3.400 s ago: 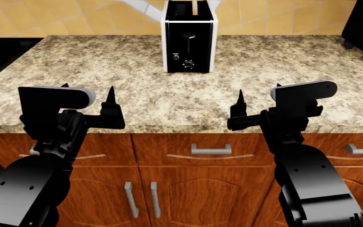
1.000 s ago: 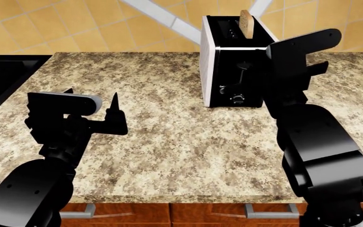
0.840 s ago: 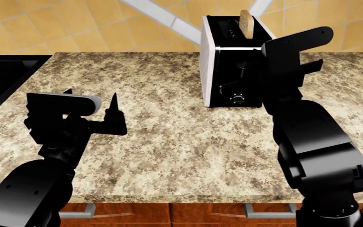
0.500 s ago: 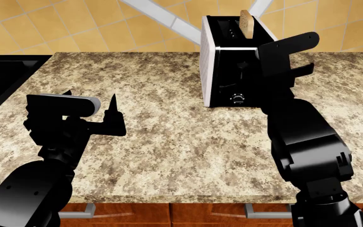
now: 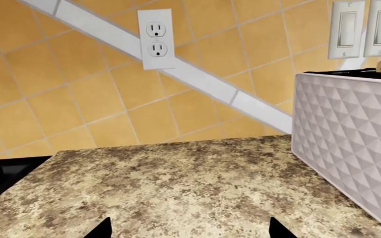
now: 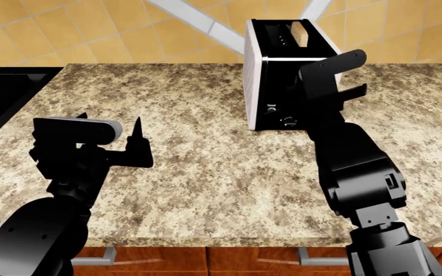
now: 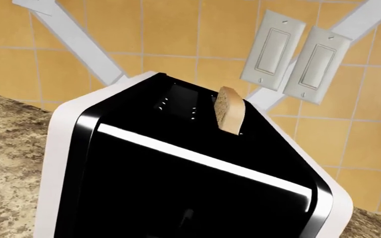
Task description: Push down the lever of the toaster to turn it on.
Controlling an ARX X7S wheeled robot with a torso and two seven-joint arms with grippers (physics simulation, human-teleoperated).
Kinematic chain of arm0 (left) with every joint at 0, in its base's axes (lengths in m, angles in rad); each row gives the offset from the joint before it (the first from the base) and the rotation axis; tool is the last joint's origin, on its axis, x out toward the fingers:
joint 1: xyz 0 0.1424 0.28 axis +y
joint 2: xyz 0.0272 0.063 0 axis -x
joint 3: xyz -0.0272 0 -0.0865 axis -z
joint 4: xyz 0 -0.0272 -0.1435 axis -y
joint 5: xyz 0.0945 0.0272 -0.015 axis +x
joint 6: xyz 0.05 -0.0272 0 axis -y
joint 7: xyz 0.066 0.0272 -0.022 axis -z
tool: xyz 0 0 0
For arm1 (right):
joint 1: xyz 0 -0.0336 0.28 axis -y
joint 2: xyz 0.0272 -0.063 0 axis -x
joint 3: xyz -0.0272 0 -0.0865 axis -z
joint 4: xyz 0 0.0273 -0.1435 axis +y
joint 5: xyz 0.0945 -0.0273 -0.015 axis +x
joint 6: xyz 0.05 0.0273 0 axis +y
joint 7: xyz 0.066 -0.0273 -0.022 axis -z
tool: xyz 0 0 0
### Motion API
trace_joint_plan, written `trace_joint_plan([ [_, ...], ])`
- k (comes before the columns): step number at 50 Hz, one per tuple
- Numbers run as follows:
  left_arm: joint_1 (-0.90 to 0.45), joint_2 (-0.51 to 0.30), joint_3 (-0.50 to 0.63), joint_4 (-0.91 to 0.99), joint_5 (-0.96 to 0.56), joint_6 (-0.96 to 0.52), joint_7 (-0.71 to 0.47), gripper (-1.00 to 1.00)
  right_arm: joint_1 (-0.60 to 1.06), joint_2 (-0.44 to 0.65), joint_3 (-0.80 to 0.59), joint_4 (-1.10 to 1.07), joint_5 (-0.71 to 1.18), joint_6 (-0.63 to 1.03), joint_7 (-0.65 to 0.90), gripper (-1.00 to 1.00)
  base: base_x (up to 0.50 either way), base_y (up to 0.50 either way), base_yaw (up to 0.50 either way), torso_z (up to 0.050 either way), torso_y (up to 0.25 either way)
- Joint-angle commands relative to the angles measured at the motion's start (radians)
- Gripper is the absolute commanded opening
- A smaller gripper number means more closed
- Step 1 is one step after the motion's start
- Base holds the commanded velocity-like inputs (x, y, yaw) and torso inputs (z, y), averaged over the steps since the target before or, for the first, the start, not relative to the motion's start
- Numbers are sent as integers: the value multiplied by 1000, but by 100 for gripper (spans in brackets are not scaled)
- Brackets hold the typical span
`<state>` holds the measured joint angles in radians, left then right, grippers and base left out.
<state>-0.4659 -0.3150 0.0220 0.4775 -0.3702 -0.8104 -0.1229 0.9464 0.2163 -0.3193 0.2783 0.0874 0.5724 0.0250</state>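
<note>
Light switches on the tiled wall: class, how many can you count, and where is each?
2. In the right wrist view, the left switch and the right switch sit side by side on the wall above and behind the toaster. Others may lie out of frame.

The toaster point(image 7: 177, 188) has a glossy black front panel and top that catch a bright streak of light, edged by smooth white casing; its side point(image 5: 349, 148) is matt white with a quilted diamond relief. The countertop point(image 6: 205, 167) looks like speckled polished granite. The wall point(image 5: 197, 64) is smooth ochre tile.
</note>
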Motion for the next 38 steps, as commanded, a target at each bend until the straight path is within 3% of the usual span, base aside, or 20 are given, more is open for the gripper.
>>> trace_joint_plan([
  [1, 7, -2, 4, 0, -3, 5, -3, 100, -10, -6, -16, 99, -5, -40, -2, -100, 0, 0, 0, 0, 0],
  [38, 24, -10, 14, -5, -10, 20, -13, 100, -84, -18, -37, 267, 2, -162, 9, -100, 4, 0, 1, 0, 0],
])
